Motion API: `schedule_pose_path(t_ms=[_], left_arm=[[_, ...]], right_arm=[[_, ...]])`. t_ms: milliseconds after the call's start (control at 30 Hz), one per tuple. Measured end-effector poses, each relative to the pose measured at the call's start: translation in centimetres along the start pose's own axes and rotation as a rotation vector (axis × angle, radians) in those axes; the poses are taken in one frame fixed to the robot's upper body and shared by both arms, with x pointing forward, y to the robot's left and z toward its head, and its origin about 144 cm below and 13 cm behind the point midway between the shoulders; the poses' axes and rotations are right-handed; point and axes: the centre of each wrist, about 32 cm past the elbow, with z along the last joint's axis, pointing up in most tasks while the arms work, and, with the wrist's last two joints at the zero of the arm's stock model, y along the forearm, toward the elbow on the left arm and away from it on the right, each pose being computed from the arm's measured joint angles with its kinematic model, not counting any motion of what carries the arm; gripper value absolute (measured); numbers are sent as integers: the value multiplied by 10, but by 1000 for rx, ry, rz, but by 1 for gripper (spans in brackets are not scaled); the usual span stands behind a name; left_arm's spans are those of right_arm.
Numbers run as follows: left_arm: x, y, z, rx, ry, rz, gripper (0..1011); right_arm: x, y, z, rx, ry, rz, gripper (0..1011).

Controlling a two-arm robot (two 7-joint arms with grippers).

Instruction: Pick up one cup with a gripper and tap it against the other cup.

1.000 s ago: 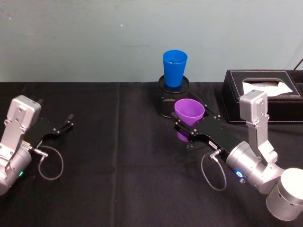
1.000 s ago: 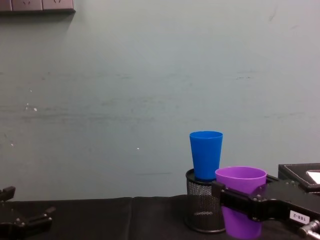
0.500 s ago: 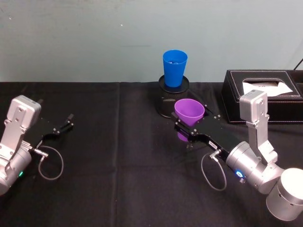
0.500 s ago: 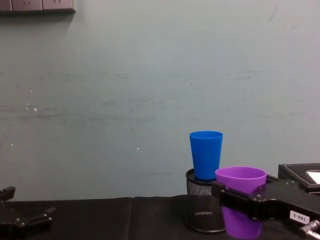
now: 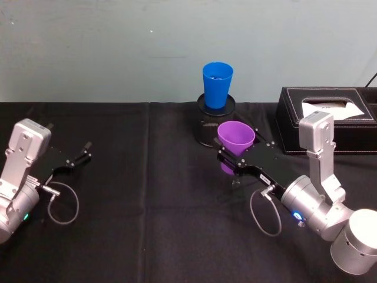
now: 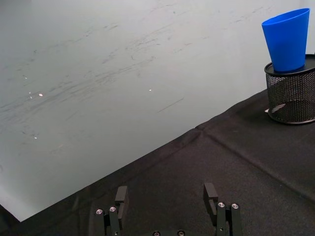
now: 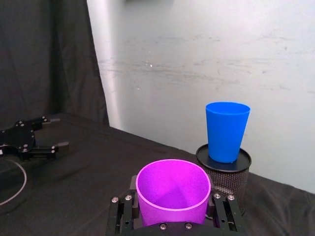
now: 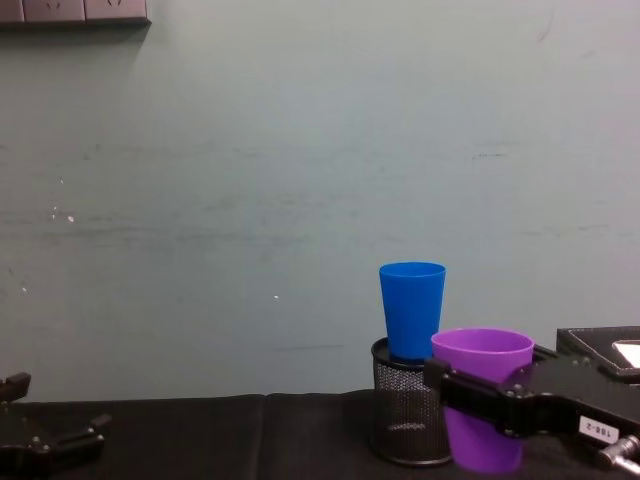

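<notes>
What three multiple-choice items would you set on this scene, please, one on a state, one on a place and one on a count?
1. The right gripper is: A) open and empty; B) shut on the purple cup; C) shut on nothing.
2. The blue cup stands: A) on a plate; B) stacked in the purple cup; C) on the upturned black mesh pen holder.
3. Cups in view: A) one; B) two; C) three.

1 B: in the right wrist view its fingers clamp the purple cup's sides.
2 C: the blue cup's base sits on the upturned holder's flat closed end.
3 B: one purple, one blue.
The left gripper sits open at the far left.
</notes>
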Motion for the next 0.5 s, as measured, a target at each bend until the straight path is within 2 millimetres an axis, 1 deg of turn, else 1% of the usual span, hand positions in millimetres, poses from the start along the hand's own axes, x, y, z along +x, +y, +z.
schedule_pose_path(t_ms=[167,267,400,433,500], left_arm=[[0,0,0,0,0,0,1000],[0,0,0,0,0,0,1000],[0,0,0,0,0,0,1000],[0,0,0,0,0,0,1000],[0,0,0,0,0,0,1000]], right_arm=[[2,5,3,10,-20,-8,734],[7,14,6,11,-28,-16,734],[14,29,10,-1,-25,-29,735],[16,37,11,-11,-22,-37,734],[18,44,12,-22,-13,-42,735]])
